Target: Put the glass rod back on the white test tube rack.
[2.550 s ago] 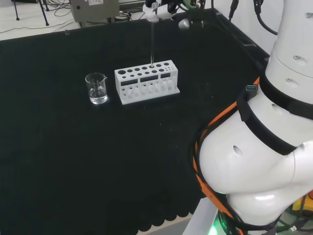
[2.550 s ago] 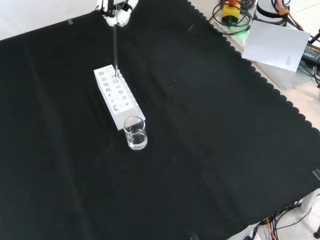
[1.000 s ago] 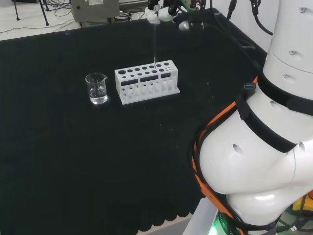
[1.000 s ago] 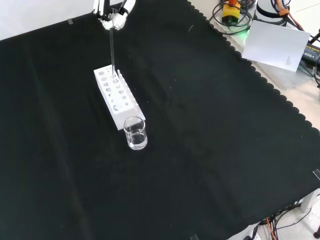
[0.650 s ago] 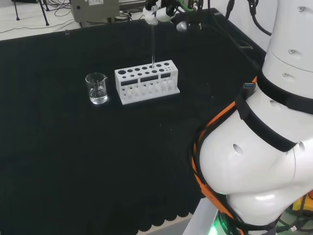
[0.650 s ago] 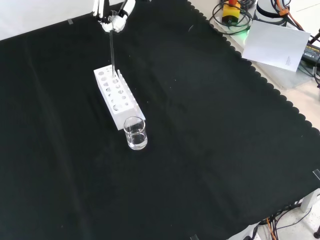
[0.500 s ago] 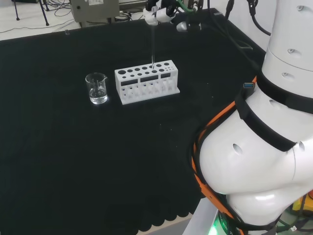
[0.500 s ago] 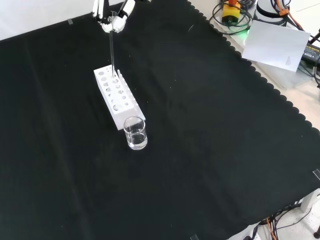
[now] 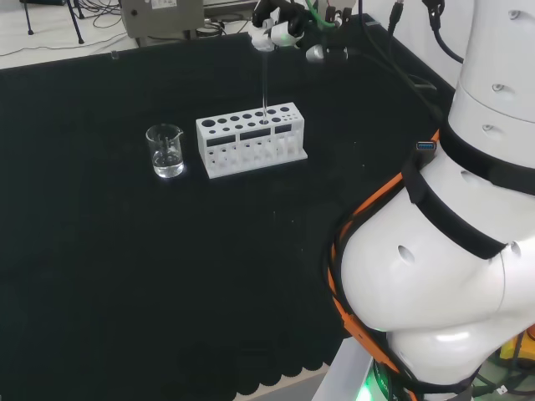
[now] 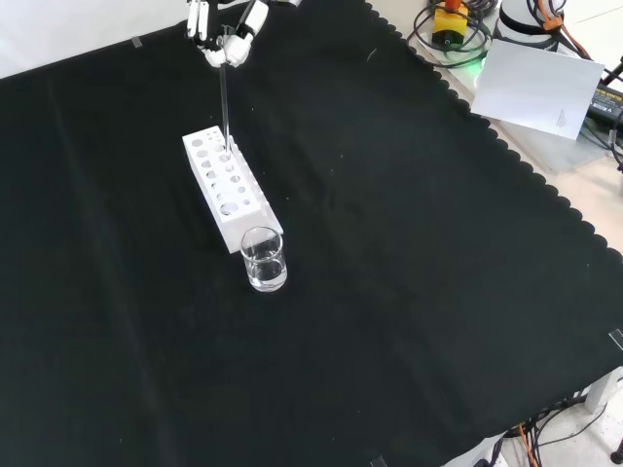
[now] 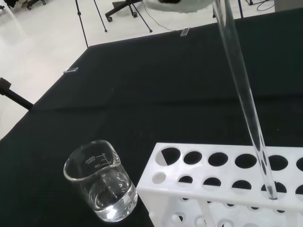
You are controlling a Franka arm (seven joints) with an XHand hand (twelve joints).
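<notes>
The thin clear glass rod (image 9: 264, 83) hangs almost upright, and my hand (image 9: 281, 27) is shut on its top end with curled fingers. Its lower tip sits at a hole in the front row of the white test tube rack (image 9: 242, 128), right of the rack's middle in the head view. In the front view the hand (image 10: 224, 31) is near the top edge, with the rod (image 10: 225, 102) running down to the far end of the rack (image 10: 255, 200). The wrist view shows the rod (image 11: 246, 104) slanting down, its tip in a hole of the rack (image 11: 203, 170).
A small glass beaker (image 9: 165, 151) with some clear liquid stands just left of the rack in the head view; in the front view the beaker (image 10: 264, 260) is at the rack's near end. Black cloth (image 10: 409, 253) covers the bench around them.
The hand has shifted slightly right and down in the head view, and the rod's tip has sunk a little toward the rack hole. Rack and beaker have not moved.
</notes>
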